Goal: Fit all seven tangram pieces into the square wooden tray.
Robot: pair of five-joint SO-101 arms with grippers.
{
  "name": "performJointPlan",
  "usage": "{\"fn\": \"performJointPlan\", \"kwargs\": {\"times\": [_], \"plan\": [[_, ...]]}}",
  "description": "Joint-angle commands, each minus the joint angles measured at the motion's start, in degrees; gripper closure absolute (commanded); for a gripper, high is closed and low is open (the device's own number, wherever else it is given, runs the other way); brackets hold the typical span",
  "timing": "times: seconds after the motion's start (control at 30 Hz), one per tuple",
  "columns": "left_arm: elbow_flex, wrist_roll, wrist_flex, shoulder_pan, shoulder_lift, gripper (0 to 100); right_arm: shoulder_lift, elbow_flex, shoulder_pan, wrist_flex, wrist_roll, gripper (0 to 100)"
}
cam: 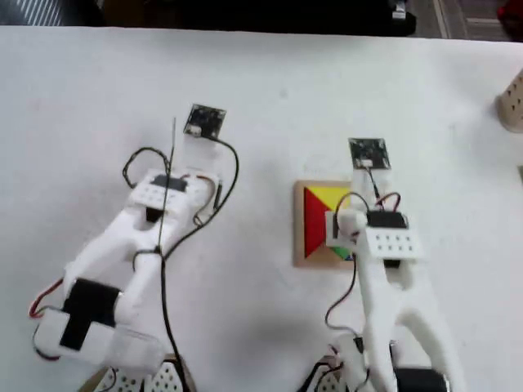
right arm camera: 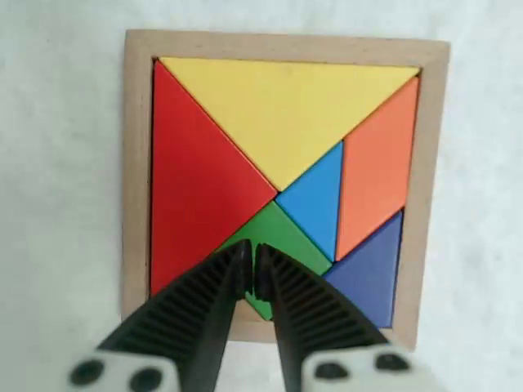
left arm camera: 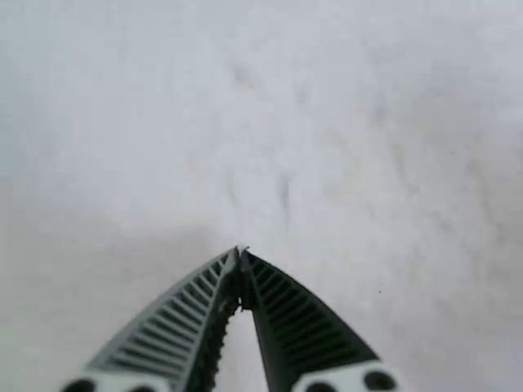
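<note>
The square wooden tray (right arm camera: 286, 45) holds a big yellow triangle (right arm camera: 286, 106), a big red triangle (right arm camera: 196, 188), an orange parallelogram (right arm camera: 377, 171), a light blue triangle (right arm camera: 315, 204), a green piece (right arm camera: 282, 233) and a dark blue triangle (right arm camera: 372, 265), all lying flat and flush. My right gripper (right arm camera: 252, 251) is shut with nothing in it, just above the green piece near the tray's front rim, and it hides that corner. In the high view the right arm covers the right part of the tray (cam: 299, 245). My left gripper (left arm camera: 240, 253) is shut and empty over bare white table.
The left arm (cam: 155, 204) stands well left of the tray, with black cables looping around it. A pale perforated block (cam: 512, 102) sits at the table's far right edge. The table's far edge (cam: 245, 29) meets a dark background.
</note>
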Motion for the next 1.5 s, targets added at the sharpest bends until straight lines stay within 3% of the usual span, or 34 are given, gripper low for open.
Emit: {"fn": "performJointPlan", "kwargs": {"times": [0.0,0.1,0.4,0.9,1.47], "plan": [[9.58,-4.22,-5.98,-1.8,-12.97,98,-10.15,4.22,1.19,-1.36,1.67,98.1],[18.9,-5.54,-9.93,-2.86,-21.23,98,-15.96,8.44,1.01,-1.45,1.76,98.0],[40.53,-5.45,-9.41,-11.65,-49.63,98,-28.26,17.85,-0.92,-1.36,1.76,97.8],[57.14,-5.54,28.22,-17.1,-105.89,97,-36.97,28.4,-1.1,-1.19,1.76,97.8],[57.41,-5.19,31.91,-17.1,-104.04,98,-60.18,41.32,-0.66,0.31,1.41,98.1]]}}
